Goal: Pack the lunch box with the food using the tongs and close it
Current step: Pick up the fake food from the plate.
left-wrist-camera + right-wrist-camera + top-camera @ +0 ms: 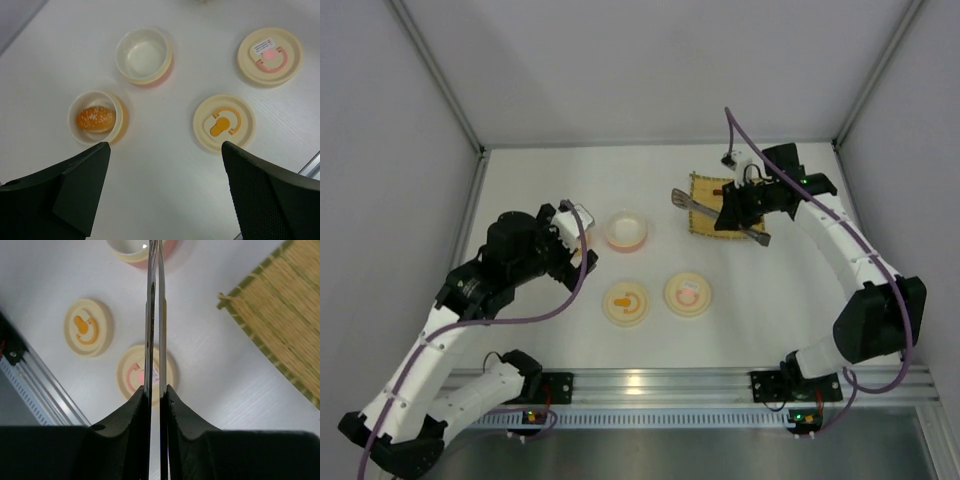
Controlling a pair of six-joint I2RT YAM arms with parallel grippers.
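The white worktop (750, 300) carries a bamboo mat (285, 315), and above it the right claw (156, 395) is clamped on the steel tongs (155, 315), pressing their two arms almost together. Squeezed that tight, the tips have no gape for a morsel, and the thin handle could twist in the grip. The left claw (165, 150) hangs wide open and empty beside the orange-walled bowl (71, 107) holding the bun (96, 118). A careless drop could knock that bowl. Other food is visible on the mat.
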